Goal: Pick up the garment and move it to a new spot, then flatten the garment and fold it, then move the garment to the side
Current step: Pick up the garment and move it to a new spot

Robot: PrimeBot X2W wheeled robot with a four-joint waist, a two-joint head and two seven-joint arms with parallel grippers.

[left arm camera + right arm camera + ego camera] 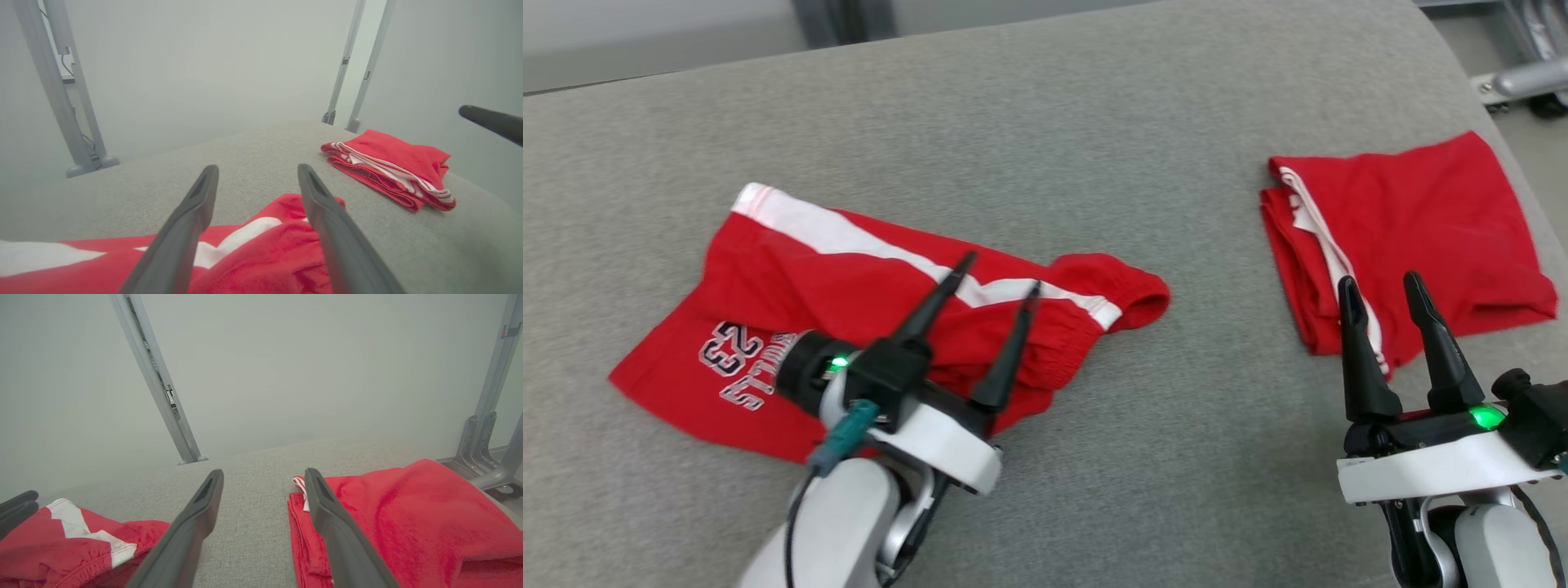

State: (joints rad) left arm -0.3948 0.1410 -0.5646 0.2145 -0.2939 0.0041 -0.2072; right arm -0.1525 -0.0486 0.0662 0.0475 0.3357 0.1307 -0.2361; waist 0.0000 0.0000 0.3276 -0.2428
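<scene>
A pair of red shorts (849,302) with a white side stripe and white lettering lies loosely spread on the grey cushion (1045,139) at the left; it also appears as the red shorts (261,253) and the red shorts (69,543) in the wrist views. My left gripper (1001,273) hovers just above its waistband end, open, nothing between its fingers. A second red garment (1413,237), folded into a neat rectangle, rests at the right; the folded garment (392,167) and the folded garment (400,526) show in both wrist views. My right gripper (1380,286) stands open at its near edge.
The cushion's right edge curves down close beside the folded garment. Grey metal frame legs (163,388) stand behind the cushion, and a metal foot (1527,82) sits on the floor at the far right. Bare cushion lies between the two garments.
</scene>
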